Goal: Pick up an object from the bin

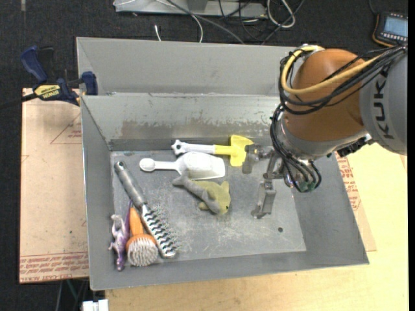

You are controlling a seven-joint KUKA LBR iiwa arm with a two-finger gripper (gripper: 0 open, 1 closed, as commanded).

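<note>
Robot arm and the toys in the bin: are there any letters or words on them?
"KUKA": big dark letters, turned sideways, on the grey arm.
None readable on the white scoop, yellow toy or brush.

Grey metal pincer, orange cover, looped cables

The floor was a dark, speckled carpet, filling the far side and the left of the scene. Loose black and white cables lay in loops across it at the far edge, beside a pale flat equipment base. A handheld unit with a small lit screen lay at the far right. A light wooden worktop ran along the near edge. The light was soft and even.
</note>
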